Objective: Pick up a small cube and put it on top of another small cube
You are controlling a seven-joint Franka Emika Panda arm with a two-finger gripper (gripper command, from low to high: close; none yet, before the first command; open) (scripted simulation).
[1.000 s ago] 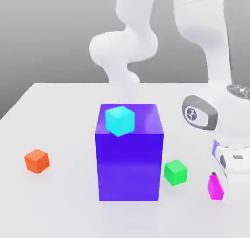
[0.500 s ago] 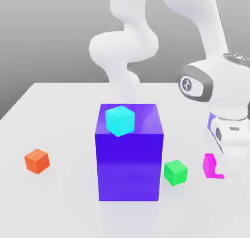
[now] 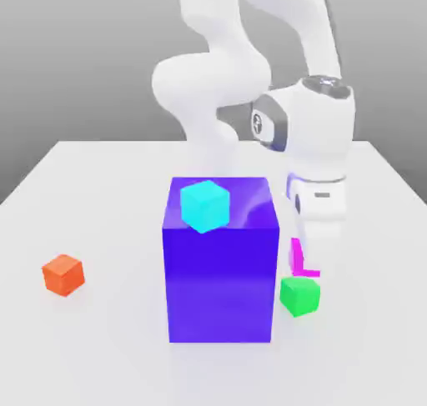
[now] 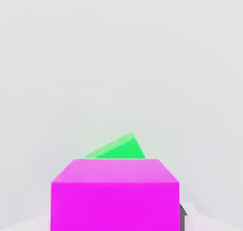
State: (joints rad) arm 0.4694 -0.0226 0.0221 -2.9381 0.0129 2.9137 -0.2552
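Observation:
The small magenta cube point(image 3: 298, 259) hangs in the air, held between the fingers of my gripper point(image 3: 303, 263), which is shut on it. It sits just above and slightly behind the small green cube point(image 3: 299, 295), which rests on the white table beside the big purple block point(image 3: 221, 267). In the hand view the magenta cube point(image 4: 115, 194) is close in front, and the green cube point(image 4: 117, 148) peeks out from behind its upper edge.
A cyan cube point(image 3: 204, 205) lies on top of the purple block. An orange cube point(image 3: 63, 274) sits on the table point(image 3: 100, 346) at the exterior view's left. The arm's white links rise behind the purple block.
My gripper has lifted the magenta cube off the table and carried it toward the exterior view's left, from the right edge to just above the green cube.

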